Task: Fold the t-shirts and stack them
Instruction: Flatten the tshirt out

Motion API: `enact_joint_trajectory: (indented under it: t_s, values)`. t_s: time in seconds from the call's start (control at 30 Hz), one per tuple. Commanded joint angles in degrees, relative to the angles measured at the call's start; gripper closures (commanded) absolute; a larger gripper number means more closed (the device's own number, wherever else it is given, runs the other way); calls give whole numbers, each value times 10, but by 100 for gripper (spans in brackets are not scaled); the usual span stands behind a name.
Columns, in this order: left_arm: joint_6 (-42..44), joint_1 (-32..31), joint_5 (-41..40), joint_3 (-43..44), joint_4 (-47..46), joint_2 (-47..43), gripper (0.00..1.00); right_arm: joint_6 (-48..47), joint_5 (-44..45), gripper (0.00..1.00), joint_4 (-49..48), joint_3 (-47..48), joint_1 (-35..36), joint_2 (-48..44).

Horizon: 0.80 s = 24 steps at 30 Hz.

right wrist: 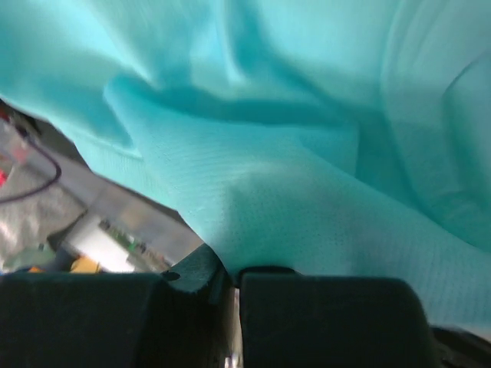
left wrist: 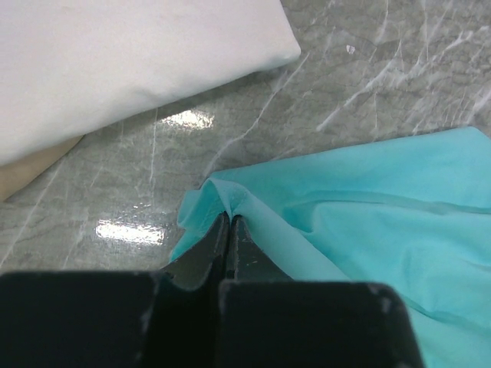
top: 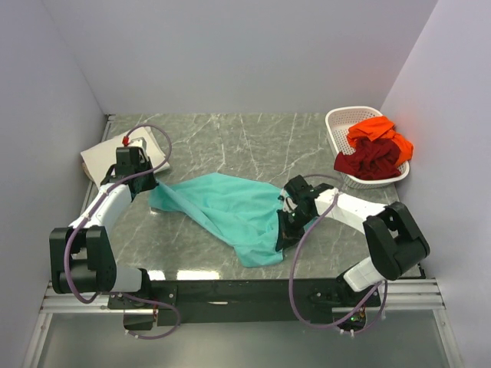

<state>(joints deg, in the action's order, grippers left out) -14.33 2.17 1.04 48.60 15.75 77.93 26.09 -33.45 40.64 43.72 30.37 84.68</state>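
Observation:
The teal t-shirt (top: 222, 211) lies stretched across the middle of the table, its near end just short of the front edge. My left gripper (top: 150, 186) is shut on its left corner (left wrist: 230, 201), pinching a fold of cloth. My right gripper (top: 285, 230) is shut on the shirt's right side; teal cloth (right wrist: 307, 169) drapes over its fingertips and fills that wrist view. The folded cream t-shirt (top: 115, 157) lies flat at the far left, and shows in the left wrist view (left wrist: 115, 61). The orange t-shirt (top: 380, 134) and dark red t-shirt (top: 368, 159) are bunched in the basket.
The white lattice basket (top: 337, 123) stands at the far right by the wall. Grey walls close in the table on three sides. The arms' base rail (top: 245, 295) runs along the near edge.

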Motion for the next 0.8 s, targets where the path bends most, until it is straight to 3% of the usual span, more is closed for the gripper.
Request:
enact_joint_trajectory:
  t_s: [0.0,0.17,0.27,0.43,0.67,0.77]
  values:
    - [9,0,-9,20,-3,-17,100,1,71,100,-29,65,-12,10]
    - [9,0,-7,21,-3,-16,100,-11,88,100,-28,101,-43,30]
    - [9,0,-4,22,-3,-13,100,-18,80,91,-41,117,-68,56]
    - [8,0,1,23,-4,-9,100,-11,49,65,-81,147,-84,77]
    - [8,0,4,25,-3,-4,100,-5,79,37,-88,95,-85,-66]
    - [6,0,8,26,-3,-1,99,-6,106,37,-77,52,-83,-136]
